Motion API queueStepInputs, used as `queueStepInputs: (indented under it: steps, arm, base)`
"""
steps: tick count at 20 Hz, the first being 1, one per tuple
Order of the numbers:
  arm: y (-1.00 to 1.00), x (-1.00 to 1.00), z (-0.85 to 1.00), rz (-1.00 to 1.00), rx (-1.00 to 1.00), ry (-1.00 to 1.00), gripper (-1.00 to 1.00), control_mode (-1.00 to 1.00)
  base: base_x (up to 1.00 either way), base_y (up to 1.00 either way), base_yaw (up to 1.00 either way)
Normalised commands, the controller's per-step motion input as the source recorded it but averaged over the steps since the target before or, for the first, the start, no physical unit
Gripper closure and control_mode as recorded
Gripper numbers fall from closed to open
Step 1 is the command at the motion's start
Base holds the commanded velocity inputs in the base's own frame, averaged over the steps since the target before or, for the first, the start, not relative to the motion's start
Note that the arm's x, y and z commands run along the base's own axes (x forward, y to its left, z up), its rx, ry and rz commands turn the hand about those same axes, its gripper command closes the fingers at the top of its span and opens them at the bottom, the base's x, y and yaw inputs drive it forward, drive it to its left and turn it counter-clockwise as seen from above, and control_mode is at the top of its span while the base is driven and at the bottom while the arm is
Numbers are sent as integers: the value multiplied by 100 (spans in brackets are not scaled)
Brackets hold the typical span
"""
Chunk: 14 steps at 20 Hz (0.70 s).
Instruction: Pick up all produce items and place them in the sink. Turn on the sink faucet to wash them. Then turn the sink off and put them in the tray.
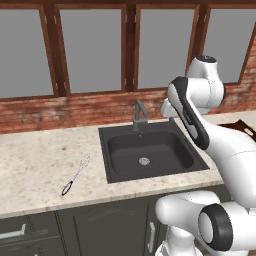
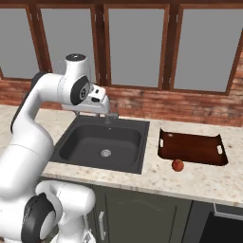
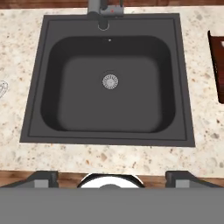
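— Speckled beige countertop point(image 2: 199, 182) is seen below brick wall and wood-framed windows. What is set into it?

— A matte black sink point(image 1: 116, 172) with a silver drain point(image 3: 110, 81) is sunk into it, and the dark grey faucet point(image 1: 139, 114) is mounted at its back edge.

— Where is the produce found?

— A small red-orange fruit point(image 2: 178, 164) is laid on the counter just in front of the reddish-brown tray point(image 2: 192, 148), right of the basin. A whisk point(image 1: 76, 175) is left on the counter at the other side.

— And the gripper point(image 3: 111, 177)?

— It is held high above the sink's near edge, fingers spread wide, with nothing grasped.
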Motion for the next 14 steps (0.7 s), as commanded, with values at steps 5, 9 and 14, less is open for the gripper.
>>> queueStepInputs:
  steps: [5, 9, 14]
  arm:
    - [-48, 0, 0, 0, 0, 0, -100, -100]
    - [-53, 0, 0, 0, 0, 0, -100, -100]
    - [-57, 0, -7, 0, 0, 0, -100, -100]
  base:
    - [0, 0, 0]
    - [0, 0, 0]
    - [0, 0, 0]
